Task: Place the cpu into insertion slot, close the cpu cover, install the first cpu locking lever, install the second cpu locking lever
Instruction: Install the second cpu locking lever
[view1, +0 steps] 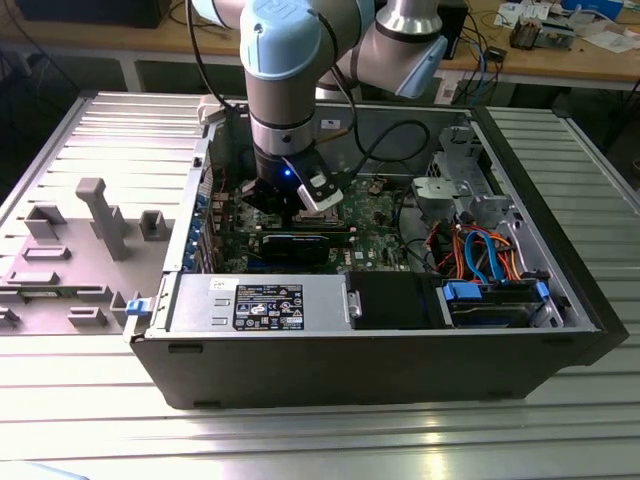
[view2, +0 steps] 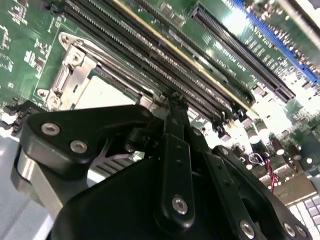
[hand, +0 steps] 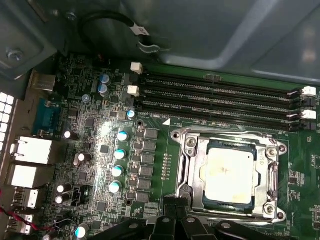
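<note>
The cpu (hand: 227, 172) lies flat in the insertion slot (hand: 186, 142), silvery face up. The cpu cover (hand: 199, 170) lies down over it, its metal frame ringing the chip through the window. My gripper (hand: 172, 212) hangs just beside the socket's edge, its black fingers together with nothing held. In the second wrist view the gripper (view2: 175, 100) tip sits over the memory slots, next to the socket (view2: 70, 75) and the pale cpu (view2: 107, 95). In the exterior view the gripper (view1: 285, 205) reaches down inside the open computer case.
Long black memory slots (hand: 220, 95) run beside the socket, and blue-topped capacitors (hand: 120, 155) stand on its other side. A black expansion card (view1: 295, 245), the grey power-supply box (view1: 265, 300) and a cabled drive cage (view1: 480, 250) crowd the case. Grey fixtures (view1: 100, 215) stand on the exterior view's left.
</note>
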